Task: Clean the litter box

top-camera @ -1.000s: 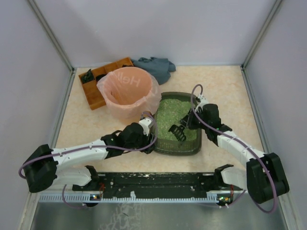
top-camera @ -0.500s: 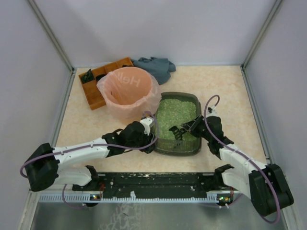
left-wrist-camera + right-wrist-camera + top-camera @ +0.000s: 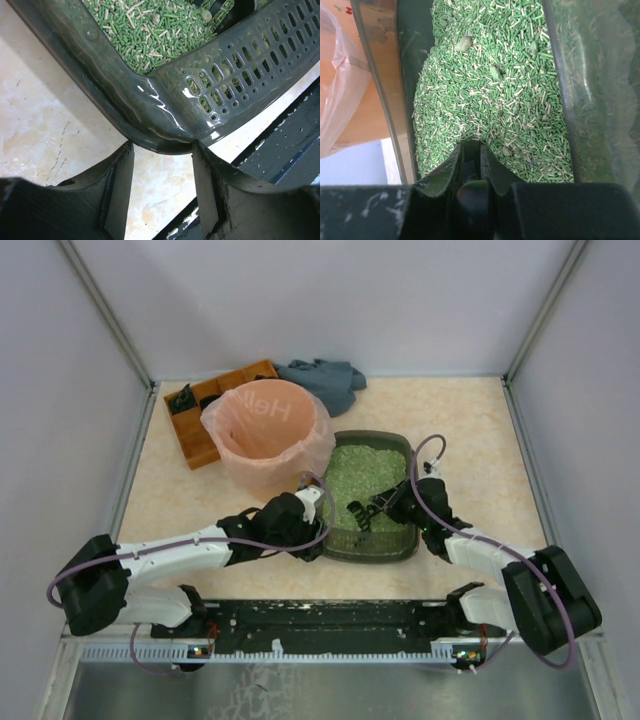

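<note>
Nearest, the 1 litter box (image 3: 372, 552), a dark grey-green rounded tray of pale green pellets, sits mid-table with 2 grippers at it. The left gripper (image 3: 162, 150) is half open and grips its near-left corner, while the right gripper (image 3: 471, 150) is clamped on the handle of 1 dark scoop (image 3: 365, 512) over the pellets. Just left stands 1 pink-bagged bin (image 3: 262, 465), and farthest back lie 1 orange tray (image 3: 197, 440) and 1 blue-grey cloth (image 3: 325, 380).
</note>
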Controlling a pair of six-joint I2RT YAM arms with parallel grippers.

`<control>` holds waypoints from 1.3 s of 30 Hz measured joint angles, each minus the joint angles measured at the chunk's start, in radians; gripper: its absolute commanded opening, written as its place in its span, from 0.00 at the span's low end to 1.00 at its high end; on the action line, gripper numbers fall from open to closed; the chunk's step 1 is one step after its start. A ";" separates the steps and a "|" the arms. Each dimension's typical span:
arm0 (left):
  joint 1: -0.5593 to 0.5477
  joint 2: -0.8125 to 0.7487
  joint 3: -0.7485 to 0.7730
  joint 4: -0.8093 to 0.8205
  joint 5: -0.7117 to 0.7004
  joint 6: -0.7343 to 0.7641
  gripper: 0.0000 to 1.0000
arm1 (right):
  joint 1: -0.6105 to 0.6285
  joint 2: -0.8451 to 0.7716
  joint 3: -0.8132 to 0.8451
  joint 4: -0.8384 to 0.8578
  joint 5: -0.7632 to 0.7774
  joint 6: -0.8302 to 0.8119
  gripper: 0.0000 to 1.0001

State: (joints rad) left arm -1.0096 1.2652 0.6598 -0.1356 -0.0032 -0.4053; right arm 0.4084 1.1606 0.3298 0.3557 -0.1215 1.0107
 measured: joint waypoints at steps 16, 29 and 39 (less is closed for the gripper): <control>0.002 0.012 0.000 0.000 0.014 0.003 0.53 | 0.009 0.044 0.007 0.056 0.021 0.006 0.00; 0.002 0.013 0.000 0.008 0.016 0.014 0.52 | -0.077 0.045 0.007 0.209 -0.006 -0.115 0.00; 0.002 0.013 0.000 0.008 0.016 0.014 0.52 | -0.092 -0.074 0.047 0.150 0.065 -0.196 0.00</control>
State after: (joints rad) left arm -1.0080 1.2778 0.6601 -0.1280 0.0128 -0.3916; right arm 0.3164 1.0866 0.3763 0.5056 -0.0566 0.8146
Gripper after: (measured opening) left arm 0.528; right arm 0.157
